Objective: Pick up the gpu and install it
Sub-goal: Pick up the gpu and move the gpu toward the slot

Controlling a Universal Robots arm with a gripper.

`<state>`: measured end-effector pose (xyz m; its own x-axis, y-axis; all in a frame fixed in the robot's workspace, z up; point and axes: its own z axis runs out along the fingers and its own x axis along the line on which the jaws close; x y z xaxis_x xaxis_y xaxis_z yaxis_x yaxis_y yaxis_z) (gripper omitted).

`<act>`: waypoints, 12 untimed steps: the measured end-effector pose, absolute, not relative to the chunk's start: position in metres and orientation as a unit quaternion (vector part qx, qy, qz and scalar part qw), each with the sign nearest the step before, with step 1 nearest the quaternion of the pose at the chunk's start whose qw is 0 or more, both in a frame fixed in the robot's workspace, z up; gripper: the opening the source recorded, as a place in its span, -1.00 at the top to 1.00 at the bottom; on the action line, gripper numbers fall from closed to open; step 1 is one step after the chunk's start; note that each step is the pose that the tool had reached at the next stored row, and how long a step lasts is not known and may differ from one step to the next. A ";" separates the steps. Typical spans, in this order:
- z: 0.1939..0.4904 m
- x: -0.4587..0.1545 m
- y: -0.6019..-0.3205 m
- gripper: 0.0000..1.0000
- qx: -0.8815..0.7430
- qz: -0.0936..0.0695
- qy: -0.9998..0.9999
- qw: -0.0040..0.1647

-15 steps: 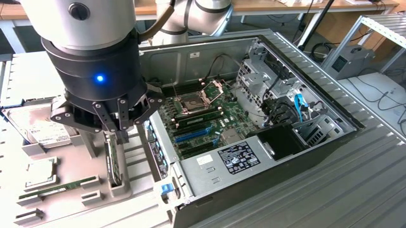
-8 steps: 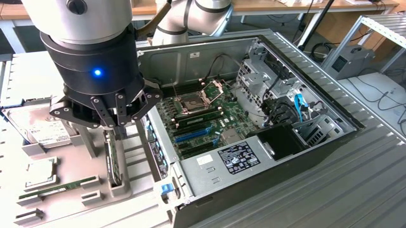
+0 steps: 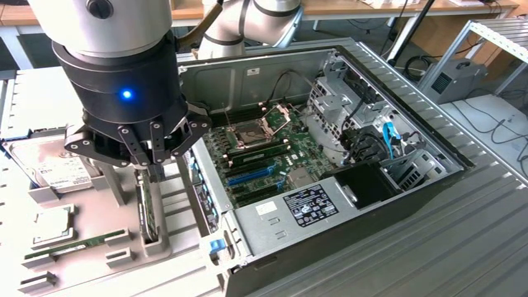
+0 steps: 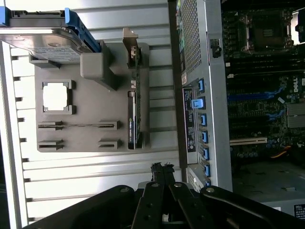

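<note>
Hovering with my hand [image 3: 148, 173] pressed together above the gpu [image 3: 149, 213].
My fingers gripped nothing; the gpu stood on edge in its slot in the grey holder [image 4: 90, 112] on the table [image 3: 462, 247], just beside the open case [image 3: 272, 71]. A hard drive [image 3: 58, 164], chip [image 3: 51, 224] and memory stick [image 3: 78, 243] sat in the same holder.

Exterior view: off the arm, high, angled steeply down. The gripper [image 3: 147, 162] looms nearest, with the open computer case [image 3: 247, 74] beyond and beside it.
Wrist view: rides above the gripper, faces straight down past it, at short range.
Shared ground: grey parts tray [image 3: 99, 213] beneath the gripper, case wall and motherboard [image 3: 272, 158] alongside.
</note>
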<state>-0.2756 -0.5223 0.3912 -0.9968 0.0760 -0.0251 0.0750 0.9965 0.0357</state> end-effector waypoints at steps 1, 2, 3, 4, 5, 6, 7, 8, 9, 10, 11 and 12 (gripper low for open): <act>0.391 -0.276 -0.522 0.79 0.038 0.017 0.999 0.013; 0.391 -0.276 -0.522 0.79 0.038 0.017 0.999 0.013; 0.391 -0.276 -0.522 0.79 0.038 0.017 0.999 0.013; 0.391 -0.276 -0.522 0.79 0.038 0.017 0.999 0.013; 0.391 -0.276 -0.522 0.77 0.038 0.017 0.999 0.013; 0.391 -0.276 -0.522 0.67 0.038 0.017 0.999 0.013; 0.391 -0.276 -0.522 0.54 0.038 0.017 0.999 0.013; 0.391 -0.276 -0.522 0.41 0.038 0.017 0.999 0.013; 0.391 -0.276 -0.522 0.41 0.038 0.017 0.999 0.013; 0.391 -0.276 -0.522 0.41 0.038 0.017 0.999 0.013; 0.391 -0.276 -0.522 0.29 0.038 0.017 0.999 0.013; 0.391 -0.276 -0.522 0.15 0.038 0.017 0.999 0.013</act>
<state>-0.2756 -0.5223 0.3912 -0.9968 0.0760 -0.0251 0.0751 0.9965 0.0357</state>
